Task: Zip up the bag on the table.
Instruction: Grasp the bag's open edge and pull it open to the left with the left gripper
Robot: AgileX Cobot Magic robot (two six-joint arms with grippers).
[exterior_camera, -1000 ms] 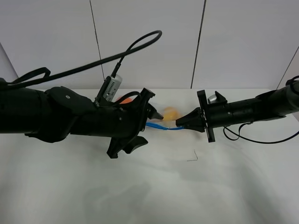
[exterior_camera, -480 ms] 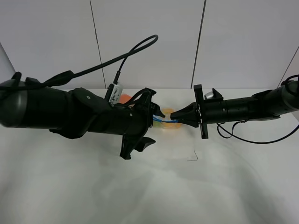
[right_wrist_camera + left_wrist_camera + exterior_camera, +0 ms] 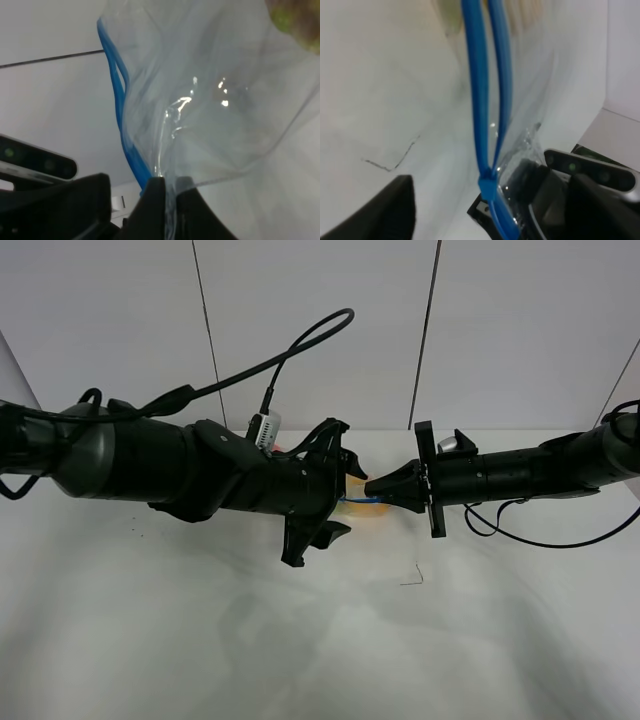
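Note:
The bag (image 3: 362, 508) lies on the white table (image 3: 300, 640) between my two grippers, mostly hidden by them. Only a short piece of its blue zipper strip and a yellow patch show. My right gripper (image 3: 372, 488) is shut on the bag's corner, seen up close in the right wrist view (image 3: 167, 187) with clear plastic (image 3: 210, 90) and the blue strip (image 3: 117, 95) rising from it. My left gripper (image 3: 348, 498) is open around the strip. In the left wrist view the strip's two tracks (image 3: 480, 100) run apart and join beside the right gripper (image 3: 555, 195).
A small dark mark (image 3: 412, 577) lies on the table in front of the grippers. A white panelled wall (image 3: 320, 330) stands behind. A looping cable (image 3: 300, 340) rises over the left arm. Another cable (image 3: 560, 535) hangs under the right arm.
My left arm has moved right along the zipper strip, close to the right gripper. The right gripper shifted slightly left, then held still. Less of the blue strip shows between them.

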